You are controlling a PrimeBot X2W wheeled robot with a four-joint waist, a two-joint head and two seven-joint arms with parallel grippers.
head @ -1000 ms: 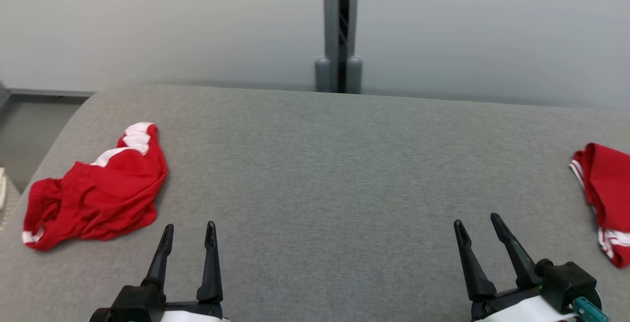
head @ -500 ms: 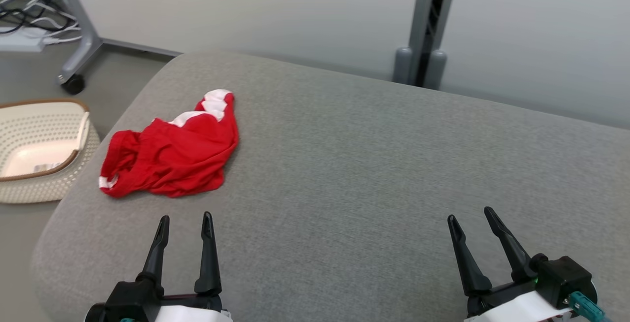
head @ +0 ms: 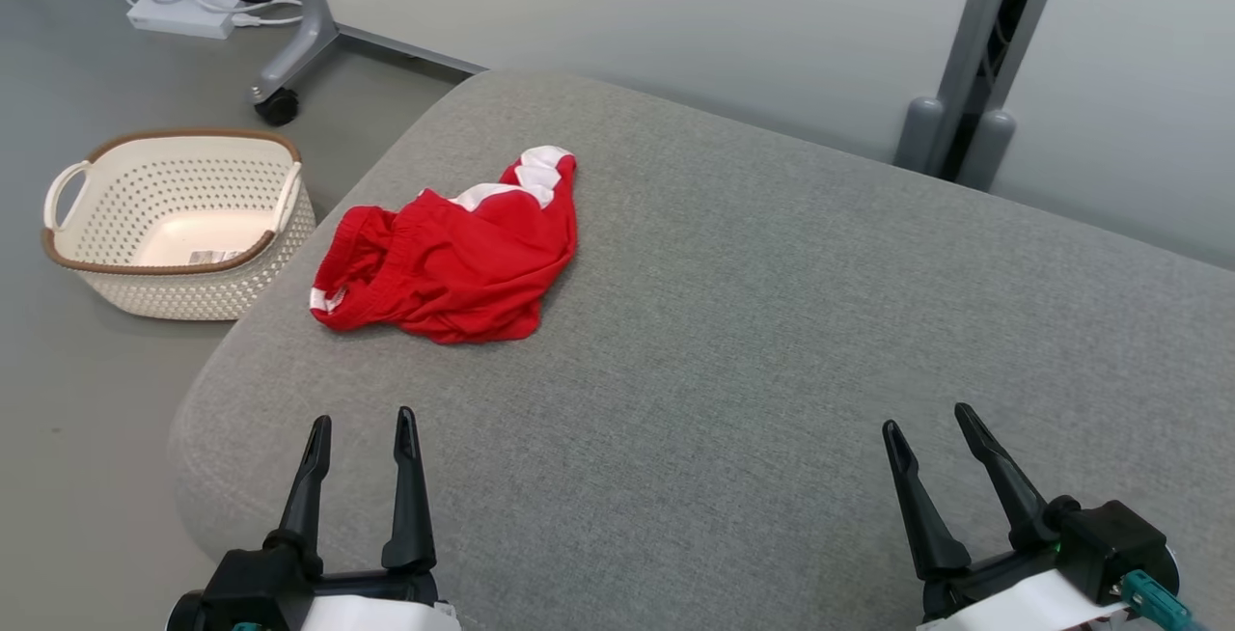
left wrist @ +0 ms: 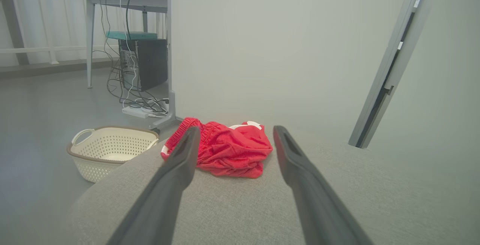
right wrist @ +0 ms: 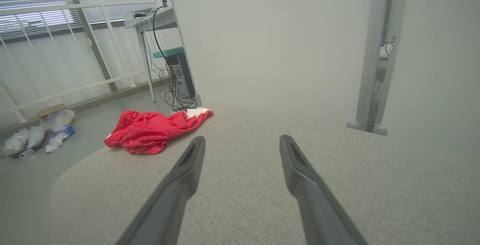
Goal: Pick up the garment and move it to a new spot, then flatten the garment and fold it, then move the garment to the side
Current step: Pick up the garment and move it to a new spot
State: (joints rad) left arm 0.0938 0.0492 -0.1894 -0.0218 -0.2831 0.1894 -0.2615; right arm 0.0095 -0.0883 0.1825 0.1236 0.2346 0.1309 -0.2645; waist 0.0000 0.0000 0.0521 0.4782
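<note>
1. Now, head view: cam has swung left vs 1 s ago, so the whole pic shifted; the things themselves haven't moved. Red garment (head: pixel 453 260) w/ white trim lies crumpled on the grey cushion (head: pixel 772 342), far-left part, near the rounded left corner. Earlier it sat at the frame's left edge; it's now nearer mid-frame. White basket (head: pixel 193 298) on the floor just left of the cushion has come into frame, plus power strip (head: pixel 183 15) w/ cables at far left. Left gripper (head: pixel 362 419) & right gripper (head: pixel 926 419) are at the near edge, approx. same spots in frame as before. Both have fingers spread, as before, and sit well apart from the garment.
2. Left wrist view: left gripper (left wrist: pixel 236 129) has fingers spread over the cushion (left wrist: pixel 375 200). Garment (left wrist: pixel 228 151) lies beyond the tips, seen betw. them, not touched. Basket (left wrist: pixel 93 168) is on the floor to the left, and a black PC tower (left wrist: pixel 148 63) stands far behind.
3. Right wrist view: right gripper (right wrist: pixel 242 138) is spread above the cushion (right wrist: pixel 375 185). Garment (right wrist: pixel 150 129) lies far left on the cushion, well off from the tips.
</note>
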